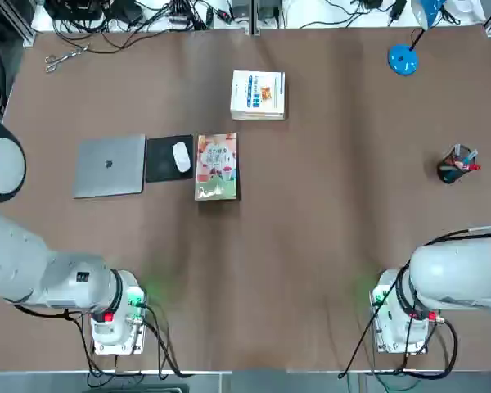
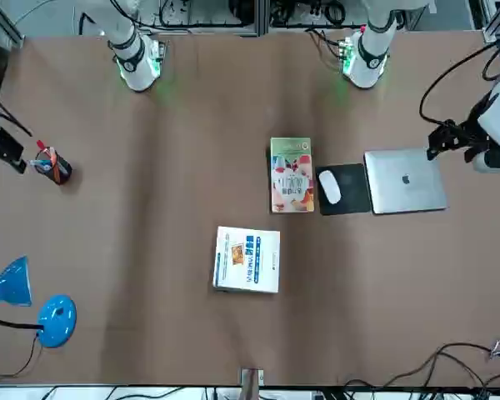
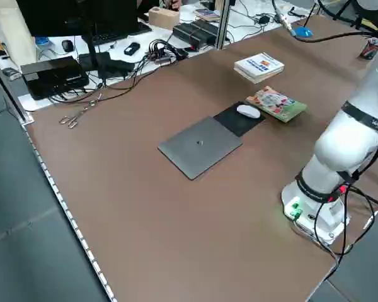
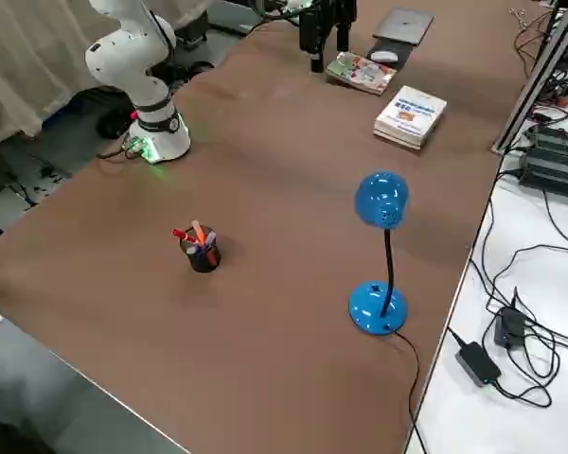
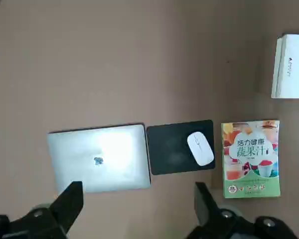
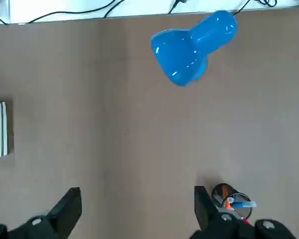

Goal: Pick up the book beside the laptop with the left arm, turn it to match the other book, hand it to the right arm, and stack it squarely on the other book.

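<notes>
Bases of the left arm point(image 1: 119, 311) and right arm point(image 1: 401, 315) stand at the robot's edge of the brown table point(image 1: 295, 270). The left gripper point(image 5: 139, 191), raised above the table on the laptop side, has its fingers spread wide, with nothing between them. The right gripper point(image 6: 138, 191), raised over the opposite side near the pen cup point(image 1: 458, 164), is likewise wide open and empty.

In the middle distance lie, from left to right, the closed laptop point(image 1: 110, 166), a black mouse pad point(image 1: 159, 161) bearing a white mouse point(image 1: 182, 156), and the book point(image 1: 217, 167). The book lies flat, cover up, just beside the pad, its green band toward the robot. Farther out and slightly to the right, apart from it, rests the other book point(image 1: 258, 95), thicker and white, its blue lettering running sideways. Beyond, at far right, stands a blue lamp point(image 1: 403, 60); cables point(image 1: 147, 24) cross the far edge.
</notes>
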`<act>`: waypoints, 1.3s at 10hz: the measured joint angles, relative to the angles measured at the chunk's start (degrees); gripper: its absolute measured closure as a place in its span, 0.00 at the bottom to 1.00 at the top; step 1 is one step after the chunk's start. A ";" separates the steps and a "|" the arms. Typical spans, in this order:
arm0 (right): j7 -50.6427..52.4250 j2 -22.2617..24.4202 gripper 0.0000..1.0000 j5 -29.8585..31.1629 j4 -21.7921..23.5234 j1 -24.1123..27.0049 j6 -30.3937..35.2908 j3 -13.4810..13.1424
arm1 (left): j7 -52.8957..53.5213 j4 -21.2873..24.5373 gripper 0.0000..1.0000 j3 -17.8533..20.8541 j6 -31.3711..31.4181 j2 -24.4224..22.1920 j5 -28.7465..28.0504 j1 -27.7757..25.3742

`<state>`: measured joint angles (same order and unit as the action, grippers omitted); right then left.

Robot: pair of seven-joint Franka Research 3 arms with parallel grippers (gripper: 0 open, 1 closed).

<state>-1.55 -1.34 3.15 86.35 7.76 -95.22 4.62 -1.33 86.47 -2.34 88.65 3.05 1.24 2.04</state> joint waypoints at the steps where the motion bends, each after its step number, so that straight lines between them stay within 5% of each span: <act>1: 0.00 0.00 0.00 -0.01 0.20 0.36 0.00 0.00 | -0.08 -0.01 0.01 0.01 0.05 -0.01 0.00 -0.01; 4: 0.01 0.00 0.00 -0.03 0.36 0.51 -0.02 0.06 | -3.66 -0.16 0.01 0.35 -0.69 -0.12 1.39 -0.08; 8: -0.05 -0.04 0.00 -0.07 0.69 0.53 0.08 0.15 | -4.48 1.73 0.19 -1.19 -11.89 -0.34 2.08 0.37; 9: -0.04 -0.11 0.00 -0.12 1.14 0.53 0.11 0.18 | -4.40 4.10 0.15 -2.58 -11.71 -0.88 2.21 0.52; 11: -0.05 -0.50 0.00 -0.33 1.72 0.52 0.18 0.30 | -4.40 13.70 0.01 -4.06 -5.08 -4.35 5.02 1.10; 13: -0.05 -1.29 0.00 -0.57 2.05 0.56 0.55 0.23 | -2.99 29.54 0.00 -4.03 5.69 -10.18 14.22 0.95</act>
<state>-1.60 -2.63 2.58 88.40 8.32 -94.66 4.85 -4.32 116.02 -6.36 94.35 -7.13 15.46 2.99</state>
